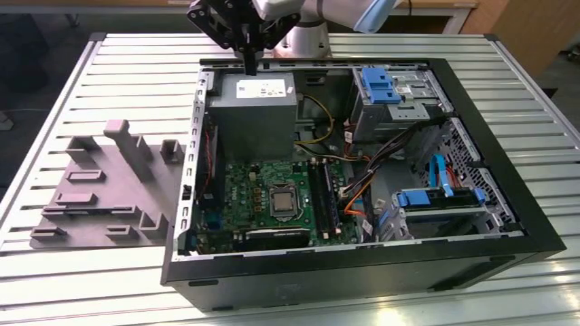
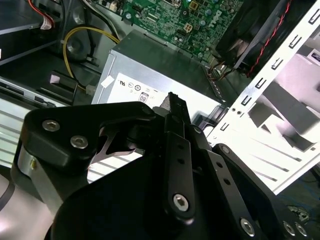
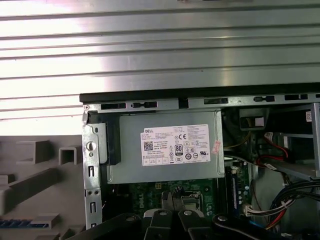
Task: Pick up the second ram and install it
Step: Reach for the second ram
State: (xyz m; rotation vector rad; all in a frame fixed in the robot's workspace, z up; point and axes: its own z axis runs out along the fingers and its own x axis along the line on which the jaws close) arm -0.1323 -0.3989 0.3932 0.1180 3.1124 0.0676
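Observation:
My gripper [image 1: 249, 66] hangs over the back edge of the open computer case [image 1: 507, 238], just above the grey power supply [image 1: 252, 112]. Its two dark fingers are pressed together, shut, with nothing between them; both wrist views show the gripper [image 2: 175, 104] [image 3: 176, 199] the same way. The second ram [image 3: 22, 223] appears as a thin bluish strip seated in the grey fixture [image 1: 100, 197] on the exterior view's left, well away from the gripper. The black memory slots [image 1: 322, 193] run along the green motherboard [image 1: 244, 193] inside the case.
The case lies on its side on a slatted metal table [image 1: 136, 61]. Inside it are blue drive brackets [image 1: 379, 85], bundled cables [image 1: 363, 187] and the processor socket [image 1: 281, 202]. The fixture carries several upright blocks [image 1: 122, 139].

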